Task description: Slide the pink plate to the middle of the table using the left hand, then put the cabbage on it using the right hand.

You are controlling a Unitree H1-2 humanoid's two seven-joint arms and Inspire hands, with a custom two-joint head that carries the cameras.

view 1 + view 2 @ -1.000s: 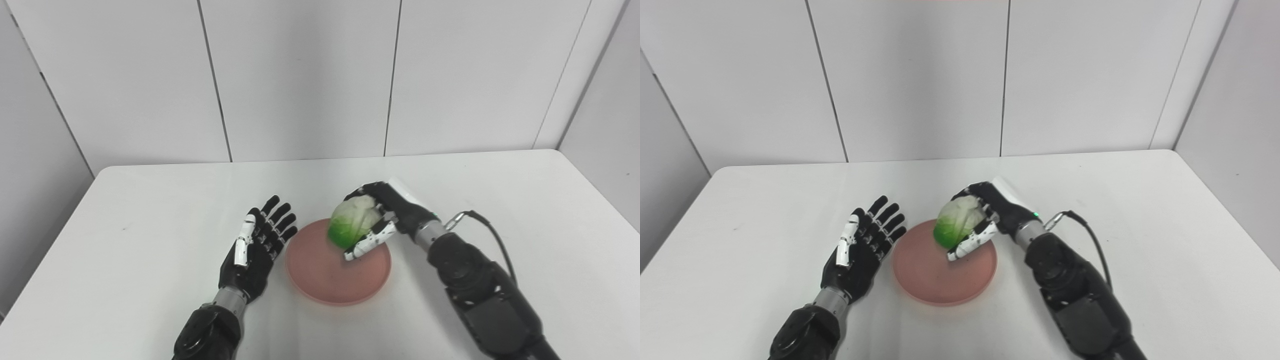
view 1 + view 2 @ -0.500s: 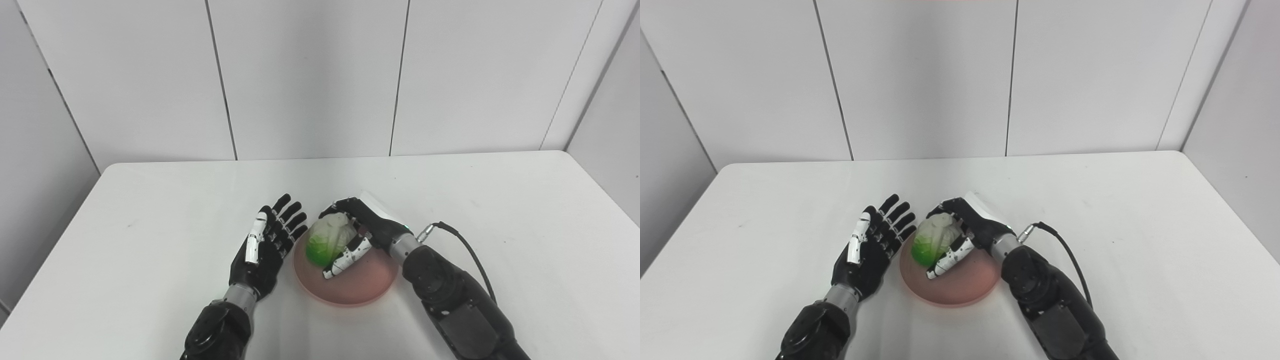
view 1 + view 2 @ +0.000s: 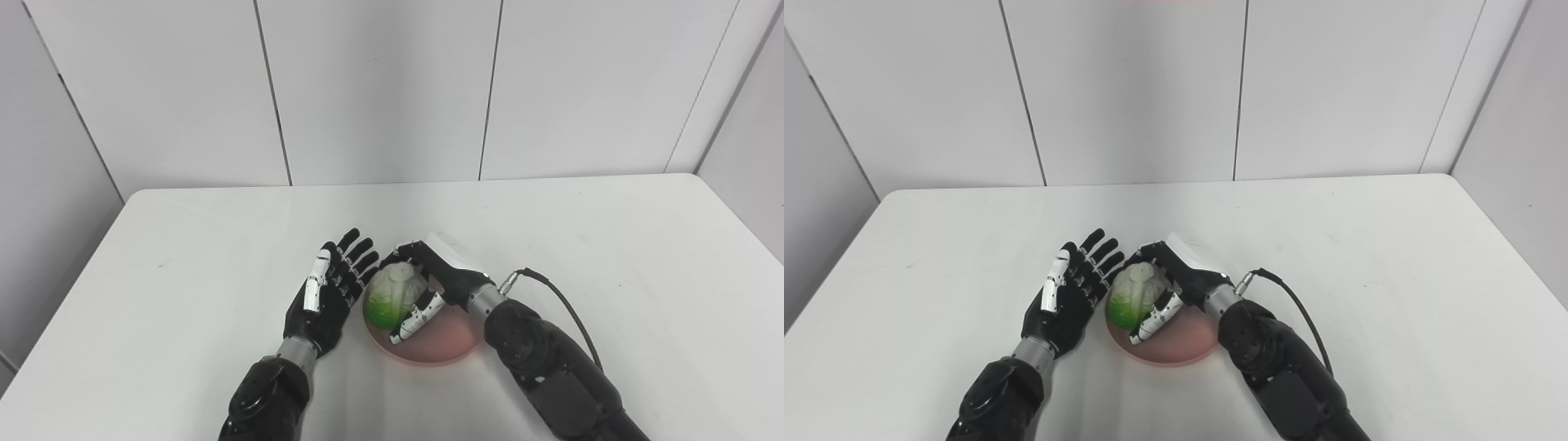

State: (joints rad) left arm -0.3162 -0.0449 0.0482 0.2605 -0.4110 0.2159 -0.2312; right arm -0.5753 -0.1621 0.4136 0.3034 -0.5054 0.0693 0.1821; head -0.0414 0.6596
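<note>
We're gripping the cabbage [image 3: 392,296] in the right hand [image 3: 429,288] over the pink plate [image 3: 447,340]'s left rim at frame centre, left hand [image 3: 327,294] splayed empty beside it, so releasing here is risking a roll-off.

A white table [image 3: 184,245] with rounded corners fills the lower part of both views, its surface marked by a few small dark specks near the left edge. Behind its far edge stands a wall of pale grey panels [image 3: 380,92] divided by thin vertical seams, angling inward at both sides.
</note>
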